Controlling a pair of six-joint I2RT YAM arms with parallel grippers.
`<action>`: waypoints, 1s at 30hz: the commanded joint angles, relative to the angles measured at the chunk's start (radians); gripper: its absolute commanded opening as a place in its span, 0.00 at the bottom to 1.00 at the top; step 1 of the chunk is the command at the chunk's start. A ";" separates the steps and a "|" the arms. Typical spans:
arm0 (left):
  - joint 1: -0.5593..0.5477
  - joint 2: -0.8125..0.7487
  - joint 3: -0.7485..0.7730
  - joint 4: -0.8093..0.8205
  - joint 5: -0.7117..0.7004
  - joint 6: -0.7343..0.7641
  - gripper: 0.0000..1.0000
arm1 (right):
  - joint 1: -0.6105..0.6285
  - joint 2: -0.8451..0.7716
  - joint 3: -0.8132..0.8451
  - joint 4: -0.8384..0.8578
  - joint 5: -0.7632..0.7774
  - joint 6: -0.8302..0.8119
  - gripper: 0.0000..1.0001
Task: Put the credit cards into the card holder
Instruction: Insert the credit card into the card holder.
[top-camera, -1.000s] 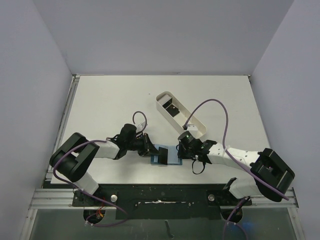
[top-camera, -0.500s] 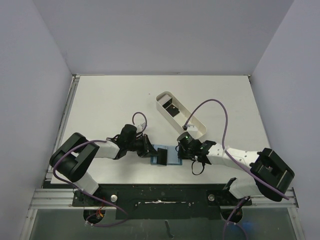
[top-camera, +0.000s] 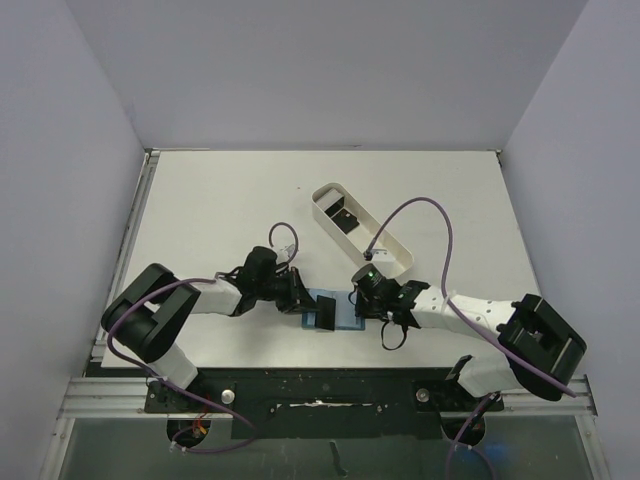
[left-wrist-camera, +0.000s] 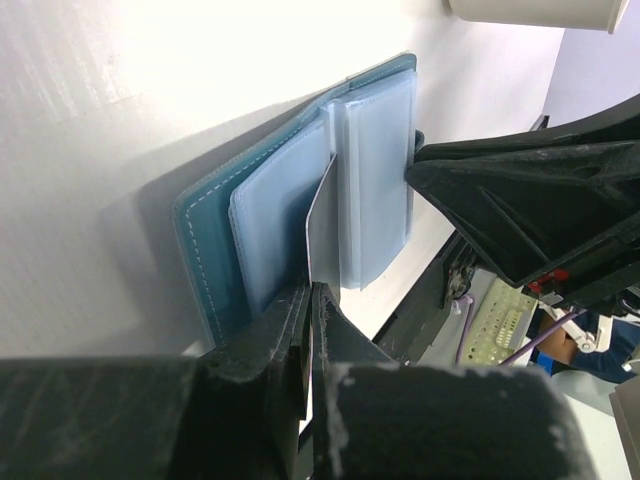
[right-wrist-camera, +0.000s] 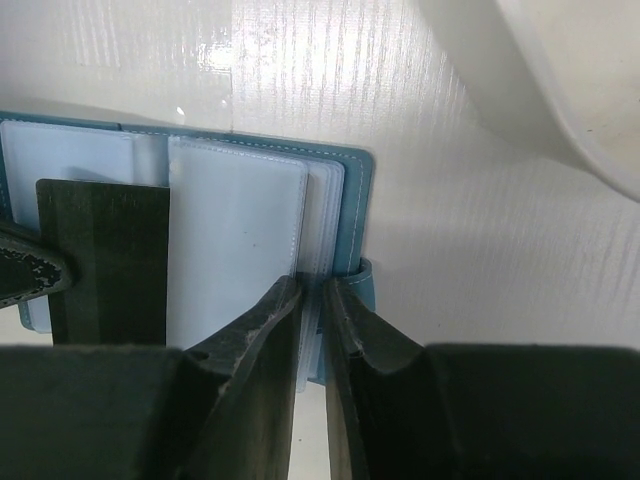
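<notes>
Pinching black card (right-wrist-camera: 105, 255) in left gripper (left-wrist-camera: 310, 292), clamping wallet (right-wrist-camera: 356, 200) edge with right gripper (right-wrist-camera: 312, 287); next, nudge card deeper into pocket (right-wrist-camera: 235, 240).

Overhead view, light even and soft, only faint shadows hugging the arms (top-camera: 205, 298). Left wrist now: table (left-wrist-camera: 200, 40) blown white with glare, card holder (left-wrist-camera: 195, 255) casting a grey shadow, near fingers (left-wrist-camera: 250, 400) blurred. Right wrist: streaky sheen, foreground soft.
</notes>
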 joint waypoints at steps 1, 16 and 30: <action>-0.021 0.011 0.038 0.036 0.024 0.016 0.00 | 0.013 0.022 0.023 -0.023 0.027 0.013 0.16; -0.022 -0.059 0.059 -0.022 0.026 0.008 0.00 | 0.045 -0.037 0.099 -0.115 0.102 0.037 0.21; -0.023 -0.048 0.048 0.043 0.055 -0.026 0.00 | 0.041 0.026 0.084 -0.081 0.090 0.035 0.21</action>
